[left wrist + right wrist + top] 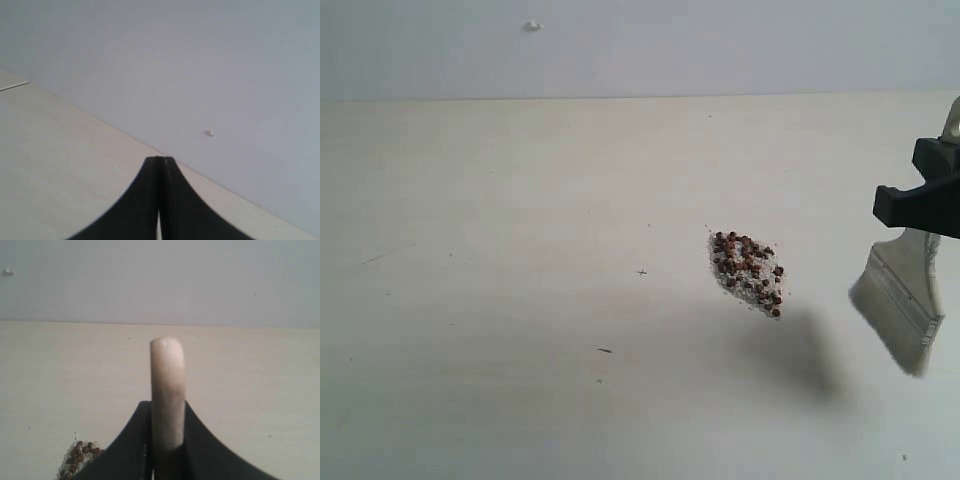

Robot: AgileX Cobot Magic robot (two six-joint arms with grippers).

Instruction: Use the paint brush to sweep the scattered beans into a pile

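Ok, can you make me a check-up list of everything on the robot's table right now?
Surface: pale table, faintly scuffed.
Job's things: beans bunched in one small pile; paint brush to the right of the pile, bristles down, apparently lifted off the table.
Clutter: a few small dark marks on the table.
End effectors: right end effector shut on the paint brush; left end effector shut, holding nothing.
Cables: nothing seen.
Surroundings: plain grey wall with one small white speck.

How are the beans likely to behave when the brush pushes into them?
The beans look small and round, so they would probably roll and scatter easily. The whitish crumbs among them seem finer, likely trailing behind the paint brush.
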